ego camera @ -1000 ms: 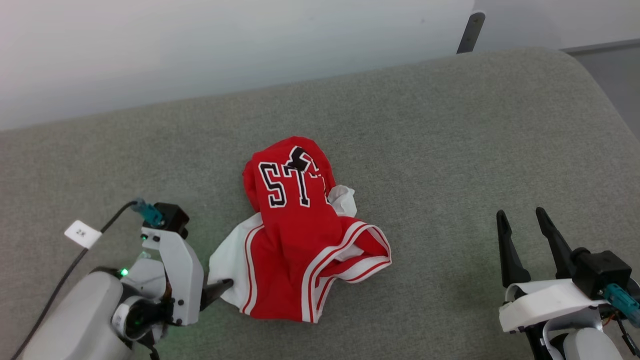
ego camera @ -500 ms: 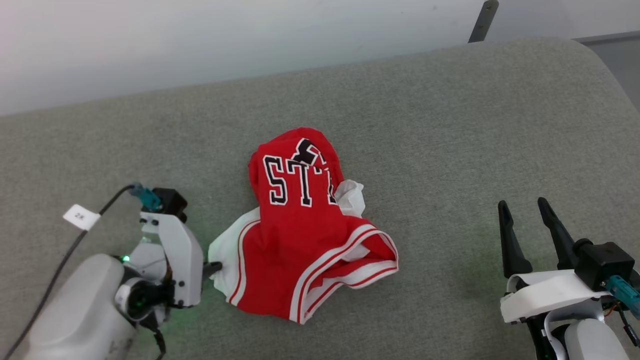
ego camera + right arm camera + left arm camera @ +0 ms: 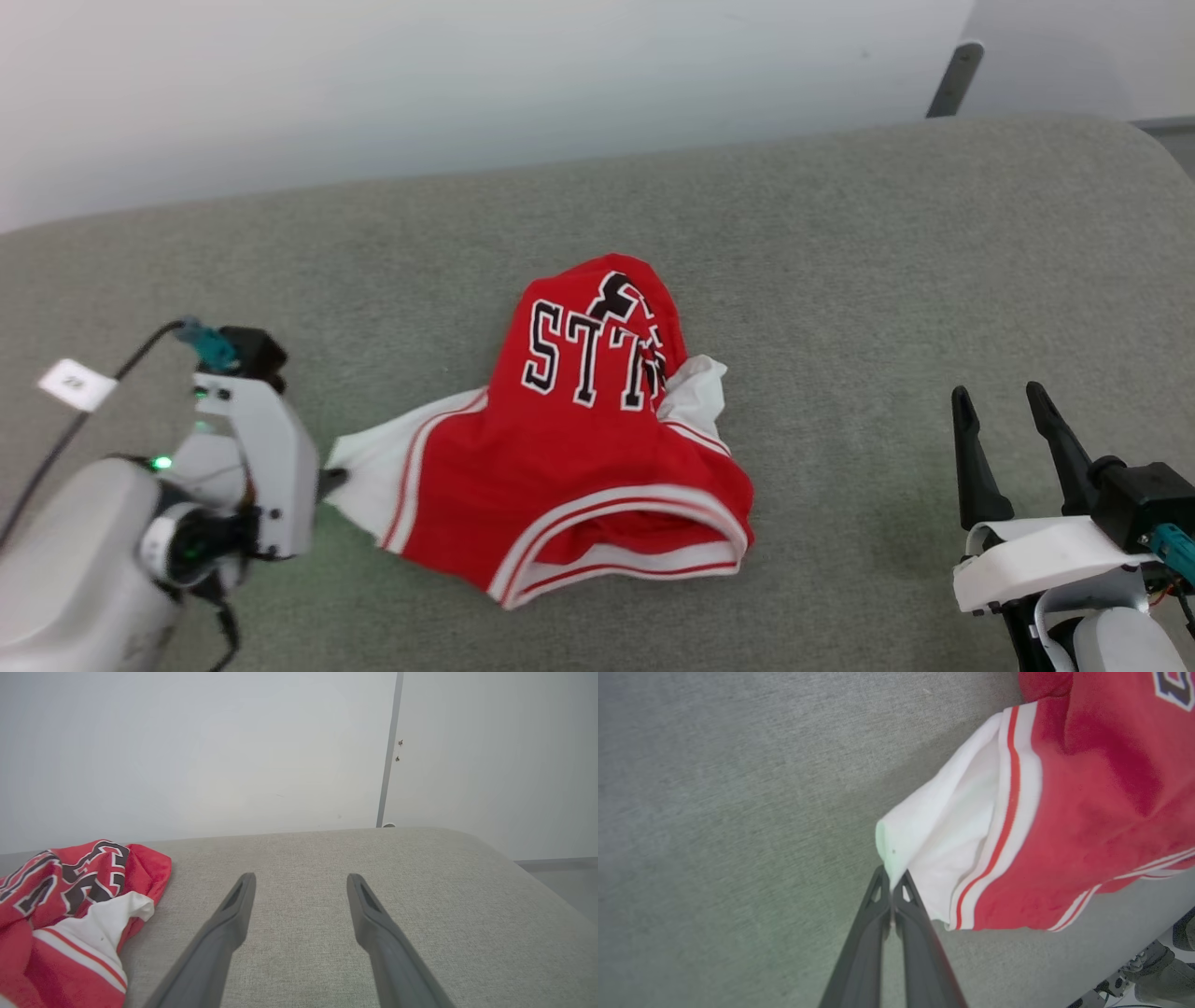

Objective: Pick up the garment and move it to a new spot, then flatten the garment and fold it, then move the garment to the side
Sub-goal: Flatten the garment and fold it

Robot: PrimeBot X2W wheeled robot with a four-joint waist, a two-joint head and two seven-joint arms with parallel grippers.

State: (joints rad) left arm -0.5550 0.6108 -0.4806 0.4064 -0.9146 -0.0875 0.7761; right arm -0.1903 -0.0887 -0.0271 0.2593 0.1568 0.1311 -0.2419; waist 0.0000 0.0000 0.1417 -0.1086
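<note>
The jersey (image 3: 579, 467) lies crumpled near the middle of the grey fabric worktop (image 3: 840, 280). It is red, bunched into a hump at the far side, where black lettering (image 3: 593, 359) with white outlines faces up, creased and partly folded under. Red-and-white striped trim (image 3: 616, 560) rims an opening at the near edge. A white panel (image 3: 369, 471) runs out from the jersey's left side in a point.

The left pincer (image 3: 331, 481) is clamped on the tip of that panel. In the left wrist view its two dark fingers (image 3: 878, 914) lie pressed together with the white corner (image 3: 896, 854) pinched between them, and the cloth fans out from there toward the red body (image 3: 1101, 812). A tagged cable (image 3: 70, 385) trails from the left arm.

The right pincer (image 3: 999, 397) rests well to the right of the jersey, its fingers spread wide and holding nothing, with bare worktop between the two. In the right wrist view the fingers (image 3: 233, 919) point across the worktop at a pale wall (image 3: 233, 756), and the jersey (image 3: 60, 905) sits off to one side.
</note>
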